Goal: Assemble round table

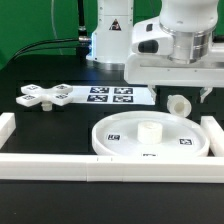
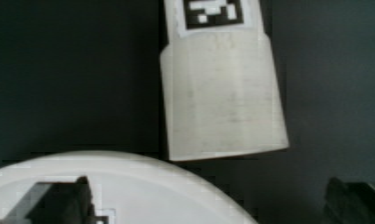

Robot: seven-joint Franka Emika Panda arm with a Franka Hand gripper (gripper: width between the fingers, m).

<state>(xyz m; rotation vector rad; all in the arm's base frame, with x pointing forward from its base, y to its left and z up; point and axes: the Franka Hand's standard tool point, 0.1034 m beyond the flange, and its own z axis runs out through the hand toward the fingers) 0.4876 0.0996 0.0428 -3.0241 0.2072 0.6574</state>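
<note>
The large rimmed round disc (image 1: 150,138) lies flat on the black table with a raised hub at its centre. The short cylindrical leg (image 1: 178,102) lies on its side just behind the disc. In the wrist view the leg (image 2: 219,95) shows a marker at one end, and its other end is close to the disc's rim (image 2: 157,180). The cross-shaped foot piece (image 1: 47,96) lies at the exterior view's left. My gripper (image 1: 186,92) hangs over the leg, open and empty. Its fingertips (image 2: 59,205) stand wide apart in the wrist view, and the gripper (image 2: 209,206) holds nothing.
The marker board (image 1: 112,96) lies flat between the foot piece and the leg. White border rails run along the front (image 1: 100,166), the left (image 1: 6,126) and the right (image 1: 213,132). The arm's base (image 1: 108,35) stands at the back.
</note>
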